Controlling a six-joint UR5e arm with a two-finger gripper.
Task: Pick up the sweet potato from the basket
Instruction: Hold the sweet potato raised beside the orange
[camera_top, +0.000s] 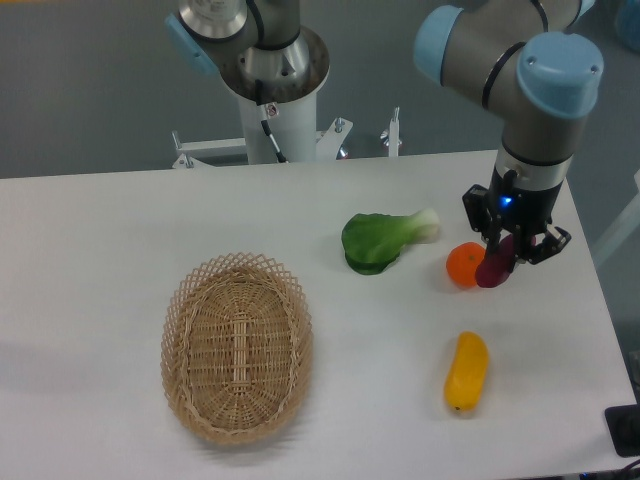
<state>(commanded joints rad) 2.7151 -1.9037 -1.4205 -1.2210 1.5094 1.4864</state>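
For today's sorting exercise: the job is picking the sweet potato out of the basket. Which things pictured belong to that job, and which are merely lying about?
Belongs to the job: sweet potato, held by the gripper; basket.

Lying about: orange fruit; yellow vegetable; leafy green.

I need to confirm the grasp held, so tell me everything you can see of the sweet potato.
The small magenta-purple sweet potato looks smooth, matte and elongated, with a rounded lower end; its upper part is hidden by the black two-finger gripper, whose jaws are shut on it. It hangs tilted, out of the oval tan woven wicker basket, which lies far to the left. In the image it overlaps the right edge of the round orange fruit; whether they touch cannot be told.
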